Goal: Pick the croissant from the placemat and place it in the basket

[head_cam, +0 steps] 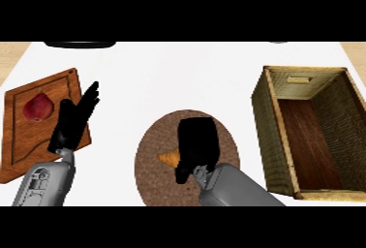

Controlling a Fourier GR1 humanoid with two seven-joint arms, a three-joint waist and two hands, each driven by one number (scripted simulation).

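A round brown woven placemat (154, 181) lies at the centre front of the white counter. My right hand (198, 141) is down on the placemat, curled over the croissant (169, 158). Only the croissant's orange tip shows, at the hand's left side; the rest is hidden under the hand. The croissant still rests on the placemat. To the right stands the rectangular wicker basket (268, 123) with a dark wooden floor and nothing visible inside. My left hand (75, 118) rests open at the left, fingers up, over the edge of a cutting board.
A wooden cutting board (28, 145) at the far left carries a red pear-like fruit (38, 107). A dark object (80, 44) sits at the counter's back edge. White counter lies between the placemat and the basket.
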